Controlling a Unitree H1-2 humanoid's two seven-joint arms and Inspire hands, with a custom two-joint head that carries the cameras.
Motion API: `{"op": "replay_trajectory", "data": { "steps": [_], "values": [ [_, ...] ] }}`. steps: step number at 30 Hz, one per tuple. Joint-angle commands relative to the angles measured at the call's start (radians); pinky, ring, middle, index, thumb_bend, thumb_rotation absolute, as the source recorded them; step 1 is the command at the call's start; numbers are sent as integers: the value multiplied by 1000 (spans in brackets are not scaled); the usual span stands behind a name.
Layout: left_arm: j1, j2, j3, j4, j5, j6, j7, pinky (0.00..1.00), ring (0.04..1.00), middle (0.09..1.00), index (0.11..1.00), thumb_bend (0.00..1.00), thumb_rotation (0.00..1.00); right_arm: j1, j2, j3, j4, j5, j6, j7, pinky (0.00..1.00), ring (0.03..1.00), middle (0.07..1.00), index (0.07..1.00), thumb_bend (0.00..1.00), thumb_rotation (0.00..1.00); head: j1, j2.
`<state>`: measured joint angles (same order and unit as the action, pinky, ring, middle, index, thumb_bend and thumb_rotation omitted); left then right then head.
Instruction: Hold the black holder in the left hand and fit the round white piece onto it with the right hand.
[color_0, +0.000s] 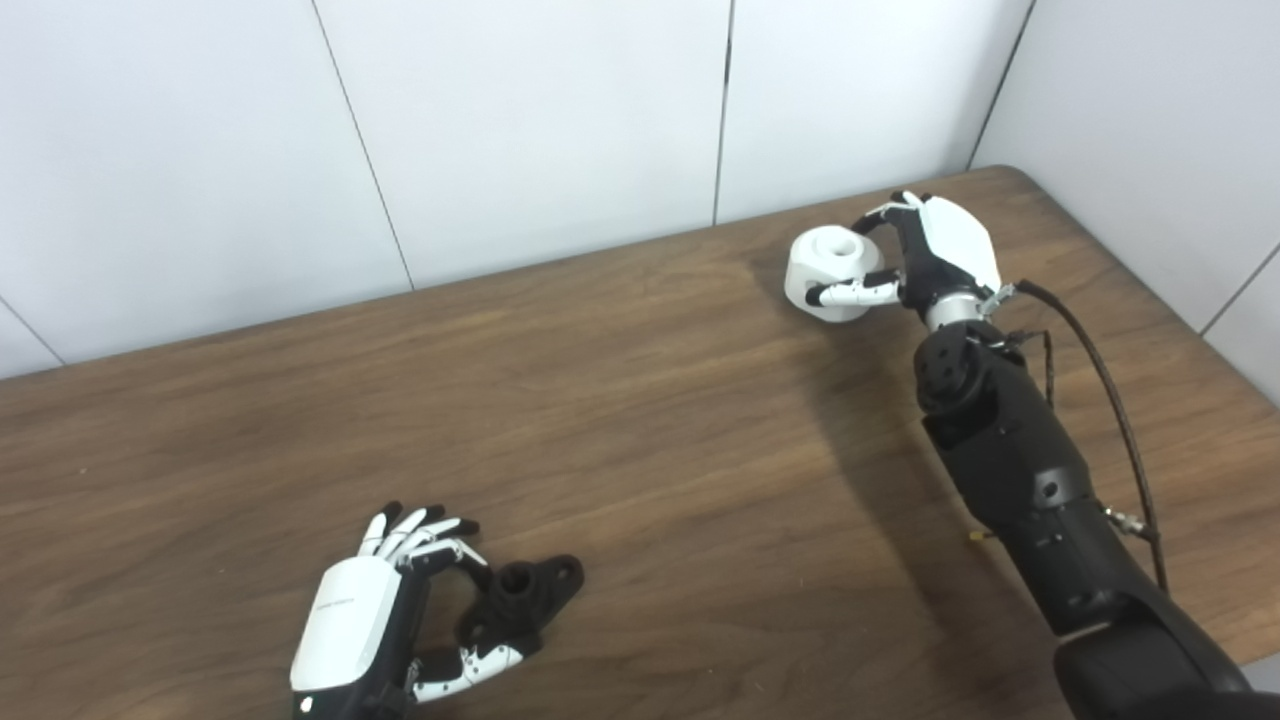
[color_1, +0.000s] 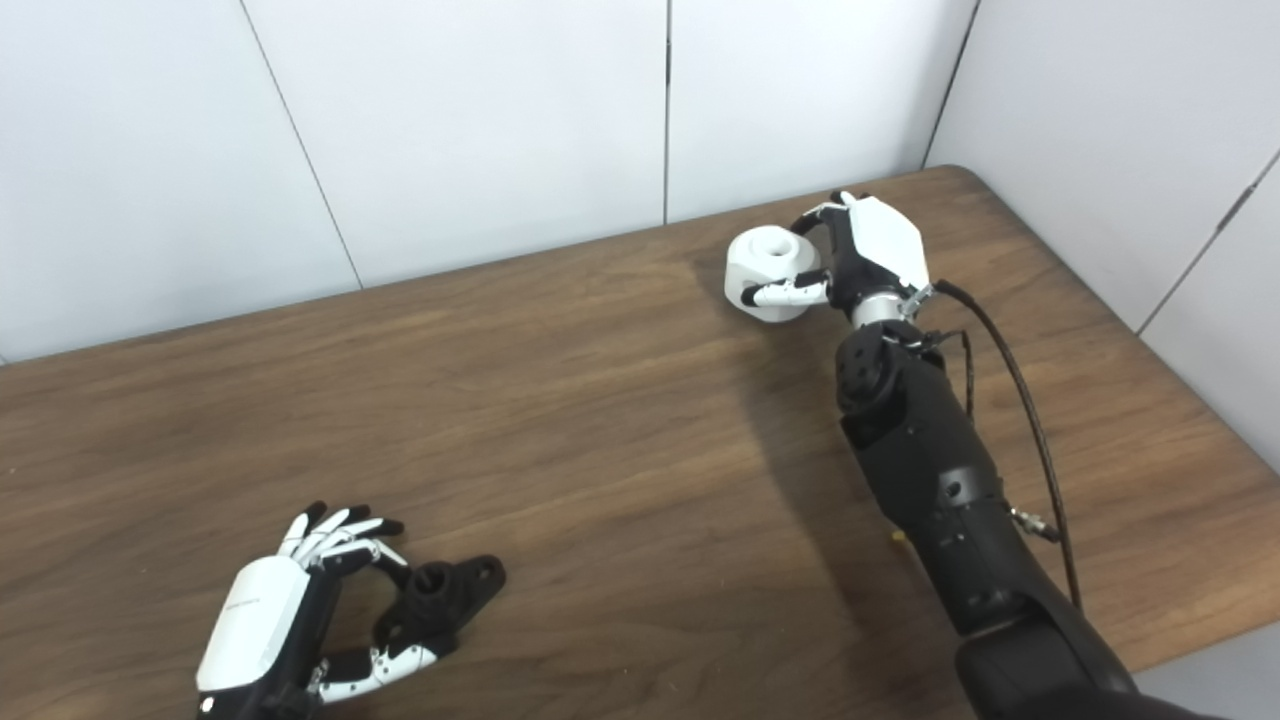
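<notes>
Lettering on the back of the left hand (color_0: 385, 620) was too small to read. At seven o'clock on the wooden surface (color_0: 640, 420), that hand cupped the black holder (color_0: 520, 595), thumb touching it, grip uncertain. At one o'clock, the right hand (color_0: 915, 260) gripped the round white piece (color_0: 835, 272).

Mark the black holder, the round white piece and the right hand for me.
black holder (color_0: 522, 590): left eye view, on its raised central socket.
round white piece (color_0: 828, 262): left eye view, on its top face beside the hole.
right hand (color_1: 880, 245): right eye view, on the white back shell.
</notes>
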<state>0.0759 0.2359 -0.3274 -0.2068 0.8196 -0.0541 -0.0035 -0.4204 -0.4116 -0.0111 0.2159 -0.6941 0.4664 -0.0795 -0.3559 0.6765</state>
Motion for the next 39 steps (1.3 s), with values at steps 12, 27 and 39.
{"op": "replay_trajectory", "data": {
  "steps": [12,27,39],
  "values": [
    [8,16,10,-18,9,1,-16,1000,897,780,484,522,45,-24,-51,9,-20,6,-17,-25,1000,987,928,688,904,334,1,3],
    [7,17,13,-15,10,-4,-18,1000,896,781,484,522,46,-23,-41,7,2,42,-74,-108,1000,963,882,579,875,238,-1,5],
    [10,19,13,-22,10,-3,-22,1000,898,780,484,522,45,-23,-32,24,12,51,-75,-126,1000,952,880,573,873,221,0,11]
  ]
}}
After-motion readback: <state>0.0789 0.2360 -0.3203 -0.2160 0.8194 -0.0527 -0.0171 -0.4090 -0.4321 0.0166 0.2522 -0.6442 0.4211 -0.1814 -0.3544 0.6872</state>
